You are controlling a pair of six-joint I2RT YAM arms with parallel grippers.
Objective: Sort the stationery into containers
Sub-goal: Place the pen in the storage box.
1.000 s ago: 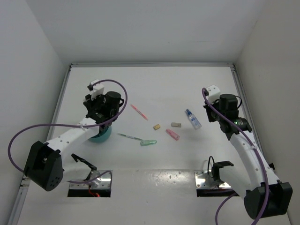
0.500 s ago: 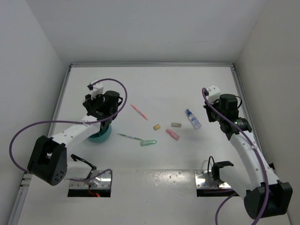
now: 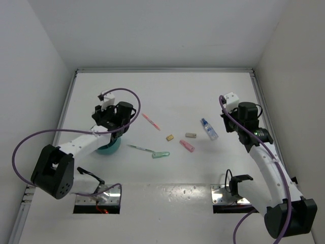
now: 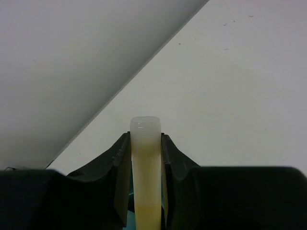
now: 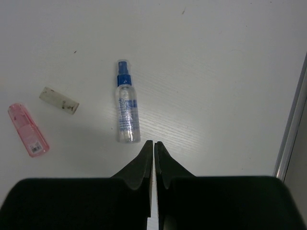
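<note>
Top view: left arm runs from its base up and inward, wrist nearly level right over the teal cup (image 3: 107, 148), which sits at the left of the table (image 3: 167, 101). Right arm goes up the right side, elbow bent, wrist near the bottle (image 3: 208, 129).
Loose on the table:
- 1 bottle
- 2 tan erasers (image 3: 169, 137) (image 3: 190, 135)
- 1 pink marker (image 3: 187, 146)
- 1 pale teal marker (image 3: 161, 154)
- 1 green pen (image 3: 140, 148), touching or just beside the teal marker
- 1 pink-red pen (image 3: 151, 121), apart from the rest and further back

One cup only.

Left wrist: left gripper (image 4: 145, 138) is clamped on a pale yellow marker (image 4: 145, 167), both fingers flat against its sides. The whitish cap end sticks out past the tips. A teal sliver shows beside the marker at the bottom. No print visible on it.

Right wrist: right gripper (image 5: 153, 143) is fully closed and holds nothing, with the tips just short of the base of the bottle (image 5: 127, 108). The bottle is clear with a blue spray top and lies flat. Its label print is too small to read. One eraser (image 5: 59, 100) and the pink marker (image 5: 29, 130) lie to its left. The marker's label can't be read either.
</note>
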